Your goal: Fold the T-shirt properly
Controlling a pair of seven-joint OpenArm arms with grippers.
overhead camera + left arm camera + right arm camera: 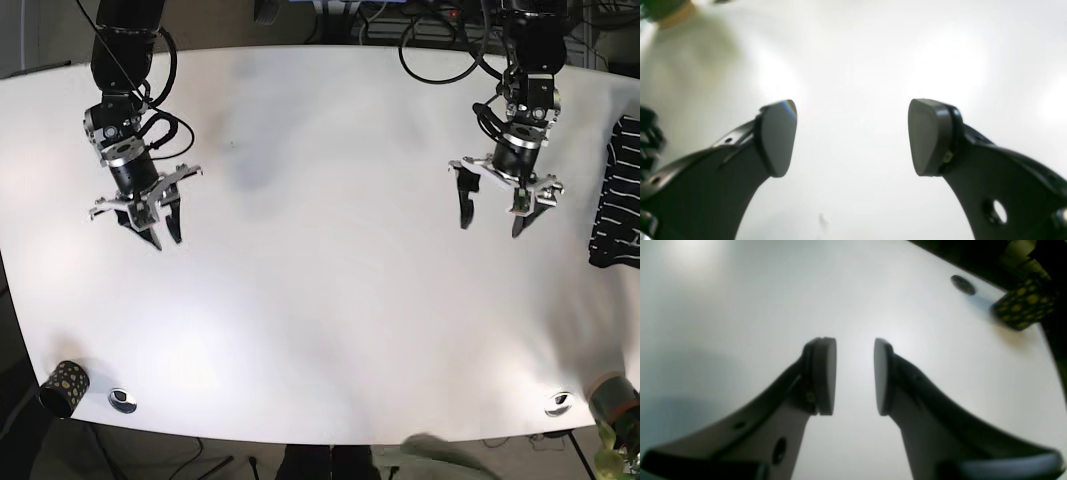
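Honestly the risk here is reach: the striped T-shirt point(618, 195) sits bunched way out at 3 o'clock on the table's point(320, 300) edge, both the left gripper point(492, 205) and right gripper point(150, 215) hang spread apart holding nothing, so a one-sided grab could drag it off.

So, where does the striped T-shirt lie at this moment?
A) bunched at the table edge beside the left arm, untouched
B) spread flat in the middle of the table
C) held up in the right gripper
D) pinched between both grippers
A: in the base view the striped T-shirt sits bunched at the table edge, apart from the left gripper, while the right gripper also hangs open and empty.
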